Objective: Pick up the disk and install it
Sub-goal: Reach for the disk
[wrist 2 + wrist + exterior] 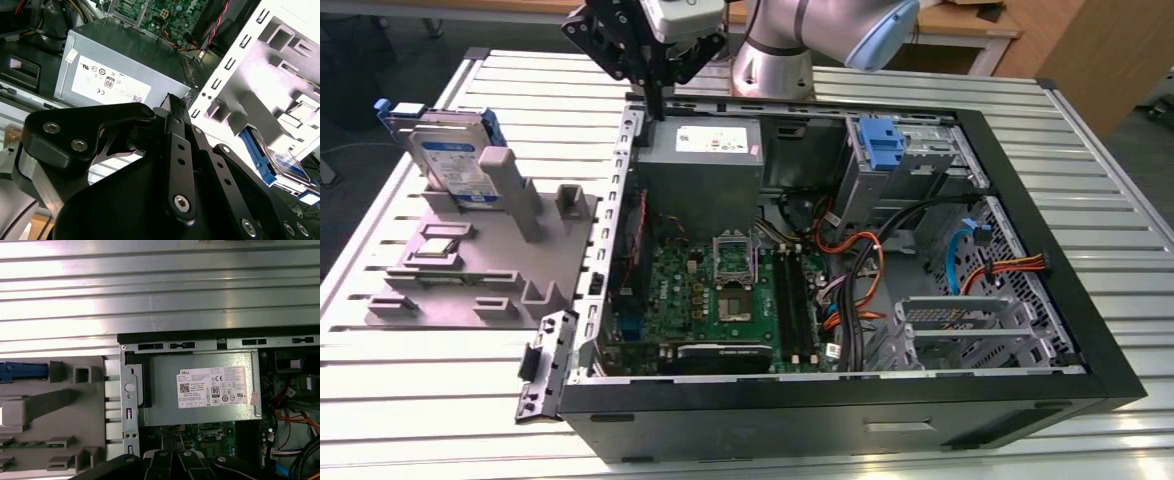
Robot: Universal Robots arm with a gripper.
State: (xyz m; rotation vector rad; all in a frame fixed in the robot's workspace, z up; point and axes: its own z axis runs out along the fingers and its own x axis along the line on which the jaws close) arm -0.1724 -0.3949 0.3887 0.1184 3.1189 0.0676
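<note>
Ribbed metal desk (427, 400) carries everything. In the exterior view, the disk (454, 160) stands upright in its grey fixture (454, 280), well apart from our gripper (652, 100), which hangs by the power supply (707, 165), jaws seemingly pressed together, empty. In the second wrist view its blue carrier (262, 155) shows; we'd judge squaring to those edges best.

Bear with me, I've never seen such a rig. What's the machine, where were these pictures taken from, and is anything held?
The machine is a robot arm ending in a pincer, shut on nothing. The exterior view looks at the whole scene from off the arm; both wrist views come from cameras riding on the arm. On the slatted table lies an open computer case beside a grey rack. The disk stands upright in that rack, untouched. The pincer hovers over the case's edge near the power supply.
</note>
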